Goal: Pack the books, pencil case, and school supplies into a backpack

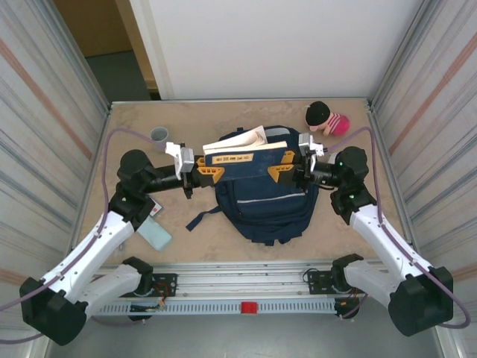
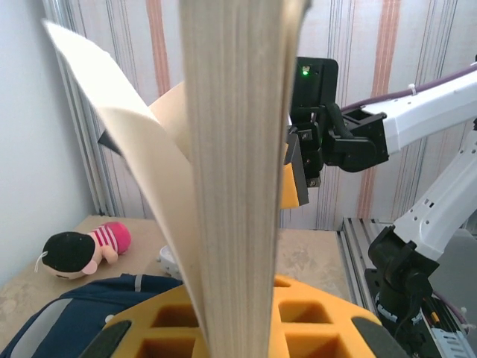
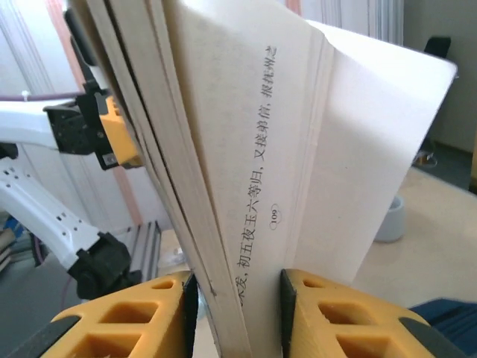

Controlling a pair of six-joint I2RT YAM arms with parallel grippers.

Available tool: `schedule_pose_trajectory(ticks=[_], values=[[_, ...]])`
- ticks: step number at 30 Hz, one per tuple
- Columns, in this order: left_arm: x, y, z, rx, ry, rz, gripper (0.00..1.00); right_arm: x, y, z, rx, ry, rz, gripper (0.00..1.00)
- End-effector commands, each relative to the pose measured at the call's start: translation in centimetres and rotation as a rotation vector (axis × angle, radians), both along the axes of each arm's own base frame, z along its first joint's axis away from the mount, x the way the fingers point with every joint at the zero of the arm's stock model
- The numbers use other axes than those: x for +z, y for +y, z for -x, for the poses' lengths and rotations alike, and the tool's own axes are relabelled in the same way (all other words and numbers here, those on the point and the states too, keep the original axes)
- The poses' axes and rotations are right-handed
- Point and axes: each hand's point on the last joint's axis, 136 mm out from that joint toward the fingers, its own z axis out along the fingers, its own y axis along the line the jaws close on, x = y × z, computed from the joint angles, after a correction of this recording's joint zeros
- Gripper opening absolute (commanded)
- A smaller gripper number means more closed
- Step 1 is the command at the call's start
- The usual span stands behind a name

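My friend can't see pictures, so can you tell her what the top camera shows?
The left claw and right claw hold an open navy book between them, over the top end of a navy backpack. A teal pencil case lies off to the backpack's left.

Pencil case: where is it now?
Top view: pencil case lies flat on the table, left side, tucked partly under the left arm, left of the backpack.

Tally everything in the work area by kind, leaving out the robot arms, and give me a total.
backpack: 1
book: 1
pencil case: 1
cup: 1
doll: 1
Total: 5
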Motion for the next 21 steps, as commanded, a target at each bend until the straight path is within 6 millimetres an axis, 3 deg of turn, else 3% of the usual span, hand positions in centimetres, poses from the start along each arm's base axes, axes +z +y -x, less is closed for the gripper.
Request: schedule_pose_trajectory(ticks=[1,3,4,12,15,21], values=[[0.8,-0.6,0.8,-0.071,-0.012,0.03,0.0,2.4,0.9,1.9,0.108,-0.047,-0.049,0.4],[0.7,-0.7,0.9,-0.091,-0.007,0.026,0.0,2.4,1.1,2.1,0.12,-0.053,-0.046,0.56],[0.7,-0.7,0.9,-0.091,-0.009,0.024,0.0,2.4,1.1,2.2,0.126,-0.054,-0.042,0.59],[0.0,0.3,0.8,0.012,-0.107,-0.031,0.05,0.9,-1.9,1.2,-0.051,-0.068,0.02,0.65],[-0.4,0.1,1.5,-0.005,-0.181,-0.061,0.06,0.6,-3.0,0.6,-0.148,-0.086,0.018,0.73],[-0.5,-0.8,2.9,-0.127,-0.246,-0.071,0.08,-0.2,-0.6,4.1,0.016,-0.191,0.095,0.81]])
